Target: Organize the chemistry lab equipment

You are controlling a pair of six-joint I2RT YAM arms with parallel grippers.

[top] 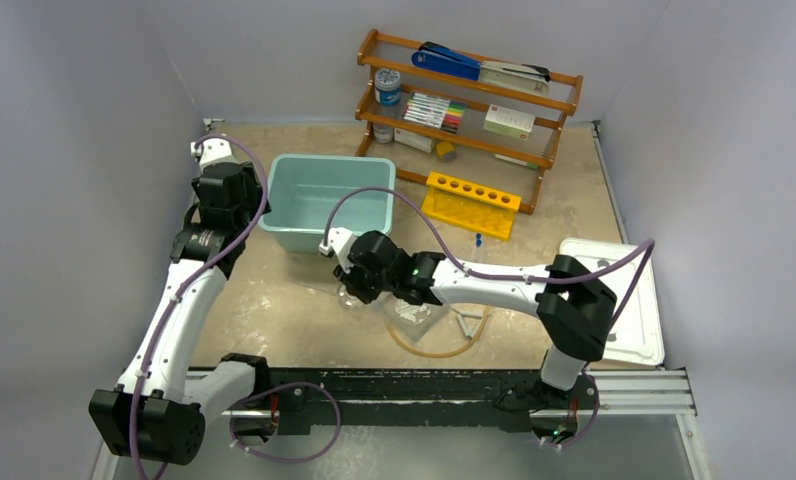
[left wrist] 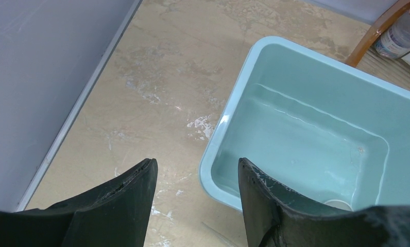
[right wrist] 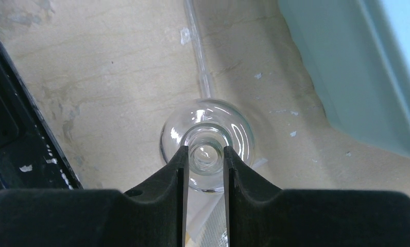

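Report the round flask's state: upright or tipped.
Upright. The round flask shows mouth centred over bulb, table beneath; right gripper clamps its neck.

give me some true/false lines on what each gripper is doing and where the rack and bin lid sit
1. The right gripper is closed on the neck of the round glass flask. True.
2. The left gripper is shut on something. False: it is open and empty, beside the rim of the teal bin.
3. The yellow rack stands in front of the wooden shelf. True.
4. The white lid covers the teal bin. False: the bin is open, and the lid lies apart from it at the far right.
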